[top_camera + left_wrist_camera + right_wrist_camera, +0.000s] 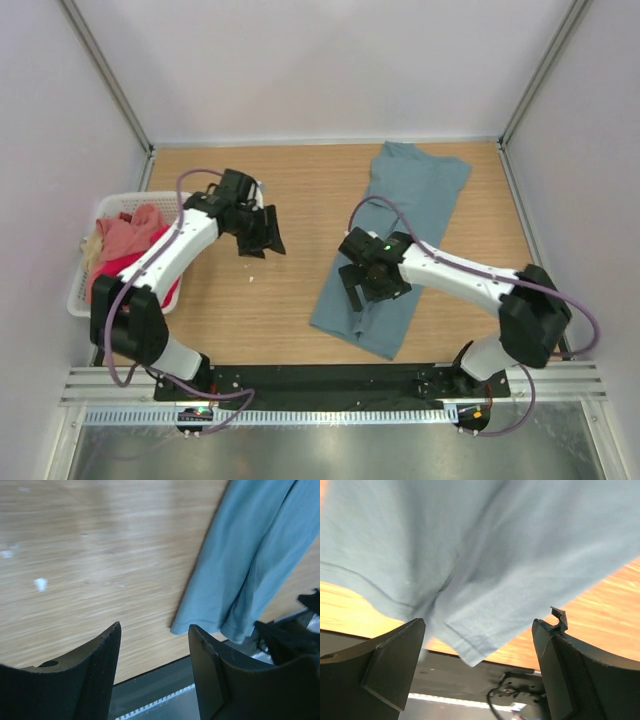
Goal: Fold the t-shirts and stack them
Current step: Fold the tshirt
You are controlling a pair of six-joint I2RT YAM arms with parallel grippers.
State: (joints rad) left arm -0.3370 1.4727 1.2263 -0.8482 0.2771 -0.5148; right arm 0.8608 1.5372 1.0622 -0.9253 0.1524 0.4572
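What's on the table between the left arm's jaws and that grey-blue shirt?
Nothing: just bare wooden tabletop up to the grey-teal shirt. The top view shows it best; the left wrist view agrees.

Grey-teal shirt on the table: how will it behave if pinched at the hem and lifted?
Likely floppy: the grey-teal shirt lies flat with soft creases, so a one-point lift would probably drape and unfold. Probably light: its hem looks thin, seen between the open fingers of the right gripper. Pushed, it would likely bunch rather than slide on the wooden table.
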